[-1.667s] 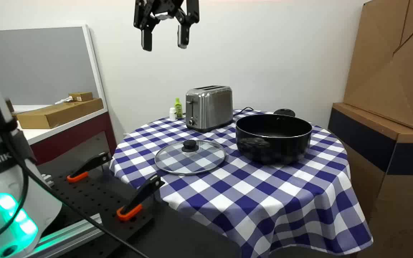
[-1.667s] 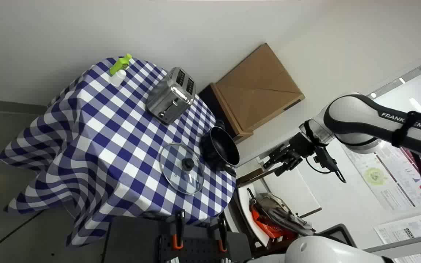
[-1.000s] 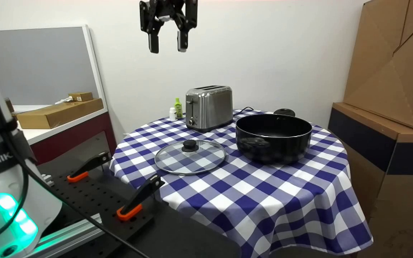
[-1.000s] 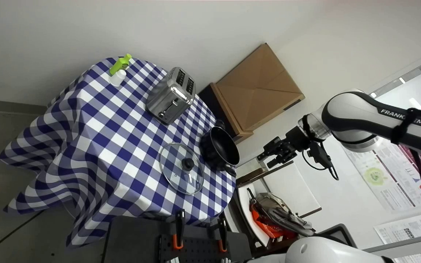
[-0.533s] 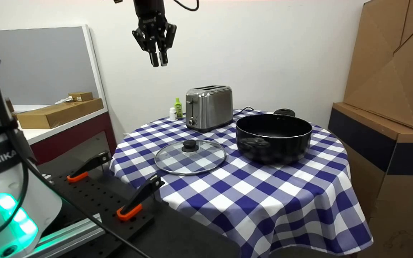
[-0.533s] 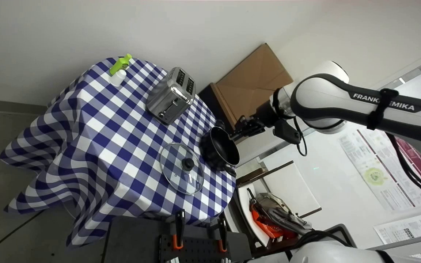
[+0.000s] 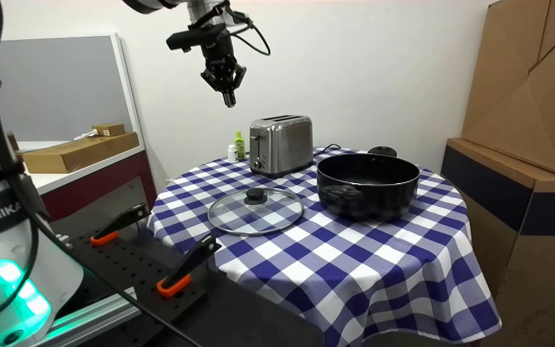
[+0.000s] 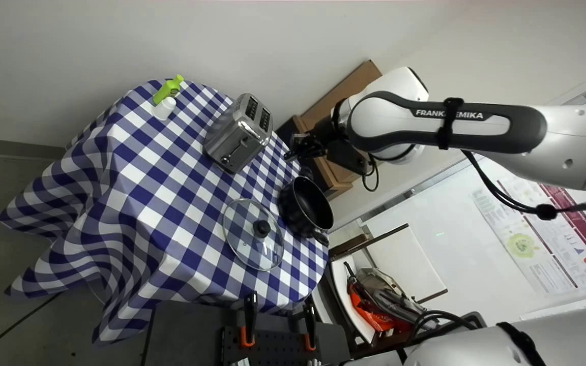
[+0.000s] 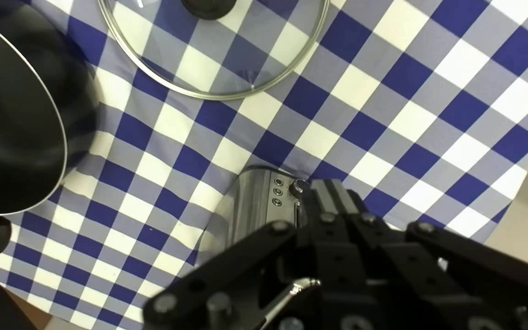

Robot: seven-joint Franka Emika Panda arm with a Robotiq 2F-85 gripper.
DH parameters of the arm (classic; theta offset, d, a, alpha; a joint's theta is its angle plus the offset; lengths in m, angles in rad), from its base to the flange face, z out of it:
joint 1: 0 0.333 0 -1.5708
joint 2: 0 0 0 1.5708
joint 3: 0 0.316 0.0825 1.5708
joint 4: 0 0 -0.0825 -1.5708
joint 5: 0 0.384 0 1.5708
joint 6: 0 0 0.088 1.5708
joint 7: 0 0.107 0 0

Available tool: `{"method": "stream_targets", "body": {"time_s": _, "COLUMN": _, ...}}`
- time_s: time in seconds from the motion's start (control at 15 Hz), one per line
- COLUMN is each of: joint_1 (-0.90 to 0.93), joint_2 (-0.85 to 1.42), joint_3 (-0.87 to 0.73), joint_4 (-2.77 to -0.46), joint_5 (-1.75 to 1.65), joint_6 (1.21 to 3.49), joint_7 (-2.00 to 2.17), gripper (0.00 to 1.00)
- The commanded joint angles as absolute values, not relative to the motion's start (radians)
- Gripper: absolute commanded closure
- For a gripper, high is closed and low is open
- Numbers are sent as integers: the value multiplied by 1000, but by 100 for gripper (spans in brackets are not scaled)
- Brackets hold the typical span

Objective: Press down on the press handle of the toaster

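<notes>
- far left in an exterior view: robot base [image 7: 53, 274] glowed green
- two clamps [image 7: 188, 264], black and orange, sat right of it
- gripper [image 7: 230, 105] hung in the air, above table height; fingers [image 9: 322, 197] narrow, drawn together side by side; a gap to the toaster [image 7: 289, 144] showed in both exterior views
- white bottle [image 7: 232, 153] and green bottle [image 7: 240, 145] stood just left of the toaster
- glass lid [image 7: 255, 217] lay flat on the checked cloth [image 7: 354, 270]
- toaster stood upright behind the lid; press handle [image 7: 255, 138] sat high on its narrow end face, partly covered by the fingers in the wrist view
- black pot [image 7: 369, 200] stood just right of the lid
- cardboard boxes [image 7: 513, 96] were stacked far right
</notes>
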State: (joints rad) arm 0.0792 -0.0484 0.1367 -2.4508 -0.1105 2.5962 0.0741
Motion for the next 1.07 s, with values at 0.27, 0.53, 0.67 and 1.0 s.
{"method": "stream_targets", "body": {"time_s": 0.27, "joint_1": 114, "joint_2": 301, "joint_3": 55, "joint_4": -2222, "joint_5": -211, "joint_6": 2780, "joint_7": 179, "gripper": 100}}
{"method": "stream_targets", "body": {"time_s": 0.53, "joint_1": 160, "joint_2": 389, "joint_3": 16, "joint_4": -2157, "joint_5": -205, "joint_6": 2837, "joint_7": 184, "gripper": 100}}
{"method": "stream_targets", "body": {"time_s": 0.67, "joint_1": 178, "joint_2": 416, "joint_3": 10, "joint_4": -2131, "joint_5": -195, "joint_6": 2852, "joint_7": 176, "gripper": 100}}
{"method": "stream_targets", "body": {"time_s": 1.0, "joint_1": 217, "joint_2": 471, "joint_3": -6, "joint_4": -2071, "joint_5": -193, "joint_6": 2865, "joint_7": 175, "gripper": 100}}
